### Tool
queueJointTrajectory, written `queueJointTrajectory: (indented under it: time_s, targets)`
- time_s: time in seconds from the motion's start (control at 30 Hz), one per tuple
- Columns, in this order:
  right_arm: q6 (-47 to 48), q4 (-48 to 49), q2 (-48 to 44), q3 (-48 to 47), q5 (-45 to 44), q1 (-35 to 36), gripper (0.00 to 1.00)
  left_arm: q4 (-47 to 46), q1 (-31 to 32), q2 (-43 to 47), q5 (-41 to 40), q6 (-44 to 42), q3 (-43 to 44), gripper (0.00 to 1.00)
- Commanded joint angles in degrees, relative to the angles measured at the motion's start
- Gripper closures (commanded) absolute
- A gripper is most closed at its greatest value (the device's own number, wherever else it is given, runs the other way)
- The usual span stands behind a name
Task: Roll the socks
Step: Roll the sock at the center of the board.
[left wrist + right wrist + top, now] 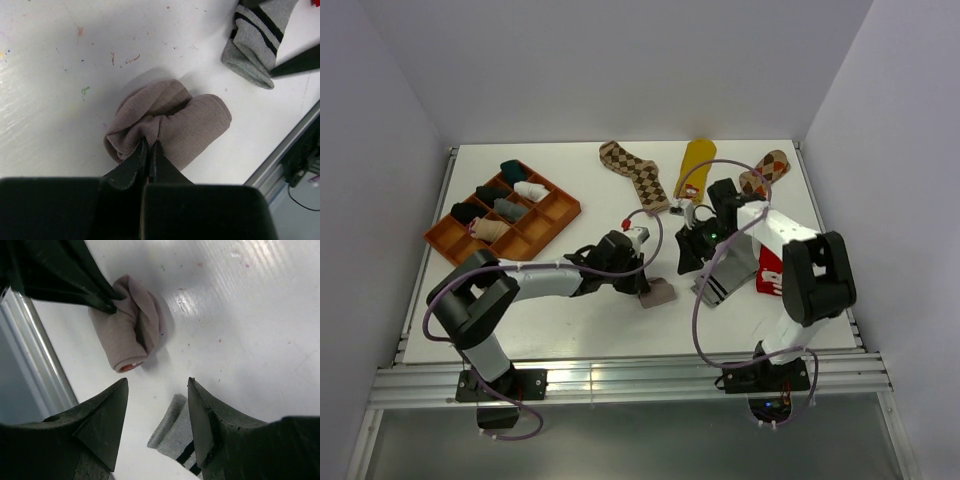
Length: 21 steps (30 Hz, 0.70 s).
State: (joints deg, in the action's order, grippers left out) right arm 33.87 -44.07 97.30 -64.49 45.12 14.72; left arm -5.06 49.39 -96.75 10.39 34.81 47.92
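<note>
The left claw (pixel 149 146) is shut tight. Its two black tips are pressed together in the crease of a taupe ribbed sock (pixel 175 125), nipping a thin fold of the fabric. That taupe ribbed sock is rolled into a short, fat bundle lying on the white table (pixel 570 325), near the middle of its front half. The right wrist view shows a bit of red at one end of the roll.

The right claw (pixel 158 382) has its jaws well apart and holds nothing. It hangs over one end of a grey fabric sock with black stripes (pixel 172 432).

In the top view the right claw is at about 2 o'clock from the left claw. The grey sock lies flat at 3 o'clock from the taupe roll, near it but not touching. Just beside the grey sock, at its 3 o'clock, lies a red sock with a white picture (pixel 770 272), only partly in sight.

Farther out, a brown argyle sock (pixel 638 172) lies flat at 12 o'clock from the left claw. A mustard yellow sock (pixel 698 160) is at 1 o'clock and a second brown argyle sock (pixel 767 170) at 2 o'clock, both toward the far edge. At 10 o'clock, well apart, sits an orange compartment tray (pixel 563 208) with small rolled bundles (pixel 512 172) in some of its compartments.
</note>
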Motion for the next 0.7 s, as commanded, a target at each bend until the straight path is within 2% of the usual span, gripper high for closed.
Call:
queueJointTrajectory:
  time_s: [0.0, 0.1, 0.27, 0.47, 0.67]
  targets:
    - [2.8, 10.4, -7.9, 5.9, -1.3, -0.2, 0.42, 9.4, -2.4, -3.4, 5.3, 1.0, -2.2, 1.00]
    - [5.7, 14.1, -13.7, 10.9, -1.5, -0.1, 0.41, 10.2, -4.1, -4.1, 8.6, 1.8, -1.8, 1.00]
    - [9.9, 17.7, -22.1, 16.0, -2.8, 1.5, 0.37, 17.1, -4.9, -6.6, 10.7, 0.9, 2.1, 1.00]
    - [11.7, 24.9, -30.0, 24.3, -13.5, 11.7, 0.32, 21.4, -5.4, -9.9, 12.1, -0.7, 5.1, 1.00]
    - [13.0, 30.1, -29.7, 28.7, -21.0, 22.4, 0.32, 22.5, -6.1, -12.3, 14.8, -0.9, 6.9, 1.00]
